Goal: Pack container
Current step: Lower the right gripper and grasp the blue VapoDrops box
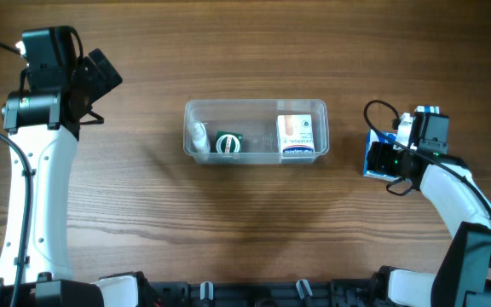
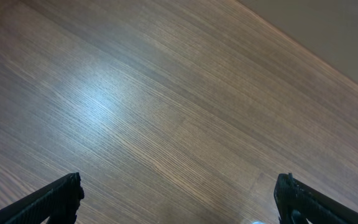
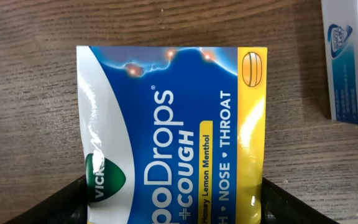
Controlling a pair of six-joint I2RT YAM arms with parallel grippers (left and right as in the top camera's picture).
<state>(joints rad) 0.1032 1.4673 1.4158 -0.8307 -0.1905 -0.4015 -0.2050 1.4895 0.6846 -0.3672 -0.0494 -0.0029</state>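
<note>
While the left gripper (image 2: 179, 184) hangs over bare wood well to the left of the clear, round-cornered rectangular plastic container (image 1: 256, 103), its two black fingers (image 2: 61, 200) stand spread wide with nothing between them. The container sits near the middle of the brown wood-grain table (image 1: 254, 230), its long side running left to right.

Inside the container, a small white bottle (image 1: 199, 136) lies at the left end. A round dark-green and white object (image 1: 227, 143) sits just beside the bottle. A white cardboard box with an orange and blue face (image 1: 295, 135) fills the right end, close against the wall.

To the right of the container and apart from it, the right gripper (image 3: 173, 186) is low over a flat blue, white and yellow cough-drop packet (image 3: 166, 112) lying on the table. In the right wrist view its black fingers (image 3: 61, 208) are set wide, one outside each long edge of the packet. Whether they touch those edges or only flank them cannot be told.

Farther from the container than the packet, a white and blue cardboard carton (image 3: 353, 62) lies on the wood, near the packet but not touching it. Only part of the carton shows at the edge of that view.
</note>
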